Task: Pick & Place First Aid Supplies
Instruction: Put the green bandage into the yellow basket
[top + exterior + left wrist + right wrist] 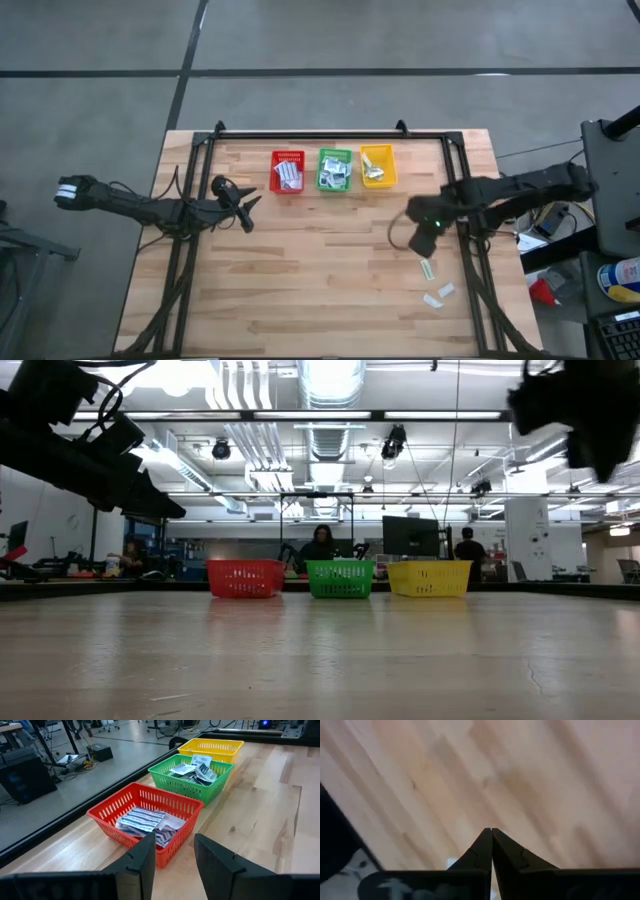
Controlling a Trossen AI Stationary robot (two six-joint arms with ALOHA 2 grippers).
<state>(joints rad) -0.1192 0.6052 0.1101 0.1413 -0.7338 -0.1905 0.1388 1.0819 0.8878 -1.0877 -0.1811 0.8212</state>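
High view: the right tool (428,250) hangs over the right part of the bench (330,290), its fingers pressed together. A pale green strip (428,269) lies just below it; the tips neither pinch that strip nor touch it. In the right wrist view the two dark fingers (482,851) meet at a point over the wood, with a small pale sliver showing just under them. Two white packets (440,295) lie a little nearer the front right edge, close to each other.

The left tool (247,208) waits over the left part of the bench, near the red basket (287,172), with its jaws apart and nothing between them. Three baskets stand in a row at the back: red, green (334,169) and yellow (377,166). Striped oblong packets (142,820) lie in the red one, square white-blue packets (192,770) in the green one, and a pale packet (201,759) in the yellow one.
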